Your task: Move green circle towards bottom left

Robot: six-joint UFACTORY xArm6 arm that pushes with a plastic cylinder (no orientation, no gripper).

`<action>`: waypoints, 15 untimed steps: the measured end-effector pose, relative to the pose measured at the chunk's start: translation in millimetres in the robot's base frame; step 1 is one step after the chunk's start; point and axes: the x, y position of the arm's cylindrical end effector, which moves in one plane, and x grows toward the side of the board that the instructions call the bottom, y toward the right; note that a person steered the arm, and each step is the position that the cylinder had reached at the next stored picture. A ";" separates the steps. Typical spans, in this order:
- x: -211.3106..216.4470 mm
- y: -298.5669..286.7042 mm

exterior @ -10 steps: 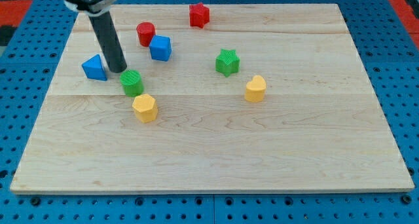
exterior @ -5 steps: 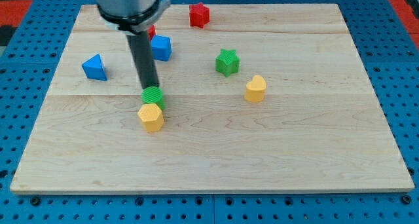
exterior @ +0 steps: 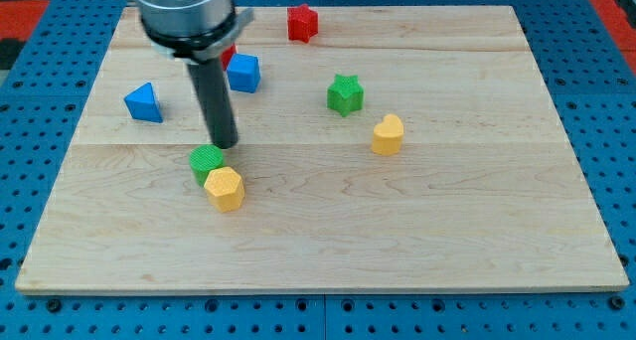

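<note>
a: green circle [exterior: 207,162], the ribbed round one, is sitting left of centre on the pale wooden board [exterior: 447,221], touching the faceted yellow block [exterior: 225,188]
b: my tip [exterior: 225,144] is resting just above-right of it, holding nothing, being a plain dark rod

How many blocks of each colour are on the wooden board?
Red: 2, the red star and a red block half hidden behind the rod.
Blue: 2, the blue cube and the blue triangle.
Green: 2, the green circle and the green star.
Yellow: 2, the yellow hexagon and a yellow block.
Total: 8.
</note>
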 end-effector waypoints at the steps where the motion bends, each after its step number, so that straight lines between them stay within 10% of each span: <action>1: 5.2 30.1; 8: 24.4 -152.4; 15: 47.3 -192.5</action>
